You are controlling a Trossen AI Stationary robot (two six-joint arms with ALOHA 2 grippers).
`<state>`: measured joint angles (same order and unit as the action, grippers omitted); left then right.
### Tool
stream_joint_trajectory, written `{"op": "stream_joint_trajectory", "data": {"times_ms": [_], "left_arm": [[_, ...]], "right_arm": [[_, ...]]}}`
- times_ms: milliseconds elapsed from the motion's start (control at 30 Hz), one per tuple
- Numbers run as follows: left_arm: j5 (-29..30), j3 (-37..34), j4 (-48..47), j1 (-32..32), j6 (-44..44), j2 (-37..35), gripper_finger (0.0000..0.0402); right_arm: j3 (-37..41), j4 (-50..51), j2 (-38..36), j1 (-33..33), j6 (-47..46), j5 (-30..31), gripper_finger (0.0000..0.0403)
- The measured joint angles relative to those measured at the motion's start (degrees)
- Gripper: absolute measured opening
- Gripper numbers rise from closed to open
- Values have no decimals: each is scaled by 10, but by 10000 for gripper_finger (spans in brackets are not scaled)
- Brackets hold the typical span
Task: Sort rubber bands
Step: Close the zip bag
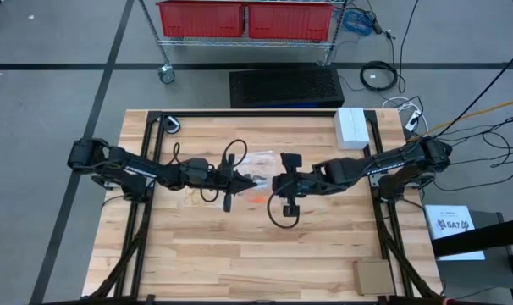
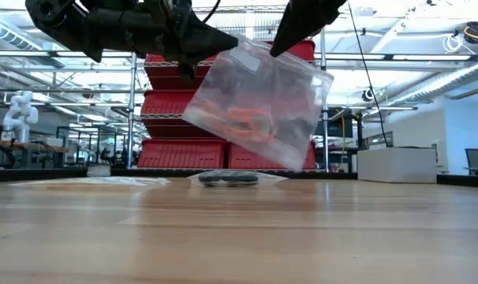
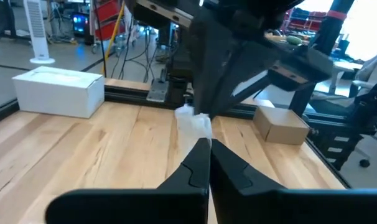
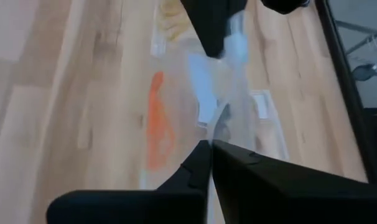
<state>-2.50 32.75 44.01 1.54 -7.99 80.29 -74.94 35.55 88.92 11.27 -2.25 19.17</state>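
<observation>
Both sets of jaws are pressed together on the top edge of one clear bag (image 2: pixel 259 106), so it hangs between them above the tabletop (image 1: pixel 239 254). The left jaws (image 1: pixel 255 180) pinch the corner at about 9 o'clock of the bag, the right jaws (image 1: pixel 278 184) the top edge partway along, nearly nose to nose over the middle of the tabletop.

The orange bands (image 2: pixel 243 120) sit bunched inside the bag, low in the sag. A dark cluster (image 2: pixel 227 178) lies on the wood below, under film.

Handling-wise: the bands are featherlight and floppy, and they tangle. The film looks slick and thin, so a grip anywhere but the stiffer mouth strip would probably slide. I'd keep hold at the rim.
</observation>
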Motion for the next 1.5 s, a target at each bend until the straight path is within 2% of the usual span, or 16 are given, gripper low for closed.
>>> {"op": "stream_joint_trajectory", "data": {"times_ms": [267,500,600,700,800,900,1167,1367,1500], "left_arm": [[0,0,-14,1,25,0,3],[0,0,-14,1,28,0,2],[0,0,-14,1,28,0,2],[0,0,-16,1,28,0,1],[-1,0,-18,1,28,0,1],[-1,0,-25,1,28,0,1],[8,0,-28,1,29,0,1],[12,0,-27,1,29,0,1],[13,0,-28,1,29,1,1]], "right_arm": [[-38,-11,0,-4,-62,-9,74],[-47,-60,10,-41,-59,-78,134],[-47,-64,30,-60,-57,-120,146],[-47,-66,45,-68,-51,-134,150],[-47,-73,51,-68,-32,-135,145],[-47,-79,55,-68,-29,-136,124],[-47,-74,55,-66,-30,-135,13],[-47,-61,55,-66,-38,-134,23],[-47,-32,54,-66,-42,-134,15]]}}
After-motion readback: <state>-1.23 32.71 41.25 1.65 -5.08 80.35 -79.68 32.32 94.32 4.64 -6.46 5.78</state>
